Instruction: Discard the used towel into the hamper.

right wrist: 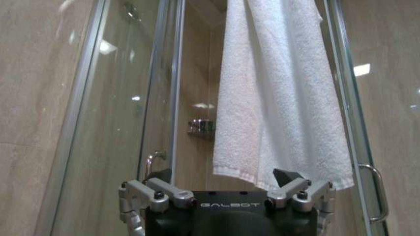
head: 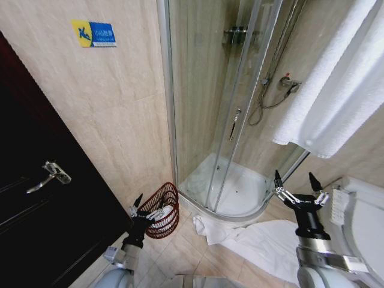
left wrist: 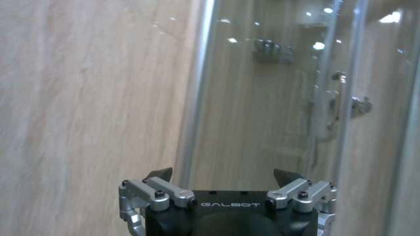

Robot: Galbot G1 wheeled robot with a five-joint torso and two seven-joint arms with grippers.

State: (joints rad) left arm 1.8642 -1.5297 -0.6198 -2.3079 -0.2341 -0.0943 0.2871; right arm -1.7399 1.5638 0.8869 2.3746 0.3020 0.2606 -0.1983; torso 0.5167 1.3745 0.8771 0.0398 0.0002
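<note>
A white towel lies crumpled on the tiled floor in front of the shower tray. The hamper, a small dark red open-weave basket, stands on the floor by the wall, left of the shower. My left gripper is raised in front of the hamper, open and empty; the left wrist view has it facing the wall and the shower glass. My right gripper is held up above the floor towel, open and empty. In the right wrist view it points at a hanging white towel.
A glass corner shower cabin fills the middle. A dark door with a metal handle is on the left. White towels hang at the upper right. A white toilet stands at the right edge.
</note>
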